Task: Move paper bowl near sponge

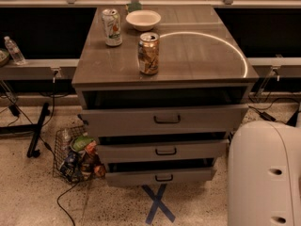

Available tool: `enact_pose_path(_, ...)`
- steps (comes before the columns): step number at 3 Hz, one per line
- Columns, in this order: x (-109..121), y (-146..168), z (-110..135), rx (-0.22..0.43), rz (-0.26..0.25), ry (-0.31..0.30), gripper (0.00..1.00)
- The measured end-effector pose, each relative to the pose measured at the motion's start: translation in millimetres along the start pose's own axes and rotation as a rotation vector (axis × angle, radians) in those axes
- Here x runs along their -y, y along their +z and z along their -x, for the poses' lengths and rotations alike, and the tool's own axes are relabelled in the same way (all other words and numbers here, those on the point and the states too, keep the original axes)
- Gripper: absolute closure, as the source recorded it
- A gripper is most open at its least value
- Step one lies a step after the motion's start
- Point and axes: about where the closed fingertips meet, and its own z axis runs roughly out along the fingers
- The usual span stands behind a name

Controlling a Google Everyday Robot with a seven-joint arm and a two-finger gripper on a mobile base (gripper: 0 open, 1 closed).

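Observation:
The paper bowl (143, 19), shallow and off-white, sits at the far edge of the grey-brown cabinet top (197, 55). Just behind it, at the back edge, a small dark green block shows: the sponge (134, 6), partly hidden by the bowl's rim. The bowl and the sponge are close together. My gripper is out of view; only part of the white arm shows at the lower right.
A white-and-green can (112, 27) stands left of the bowl. A gold-brown can (148, 53) stands nearer the front. Three drawers (164, 121) hang slightly open below. A wire basket of trash (77, 157) sits on the floor at left, and a water bottle (13, 50) is on the left ledge.

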Motion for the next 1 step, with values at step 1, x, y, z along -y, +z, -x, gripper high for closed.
enact_pose_path(1,0.0,0.0,0.0,0.0,0.0,0.0,0.0)
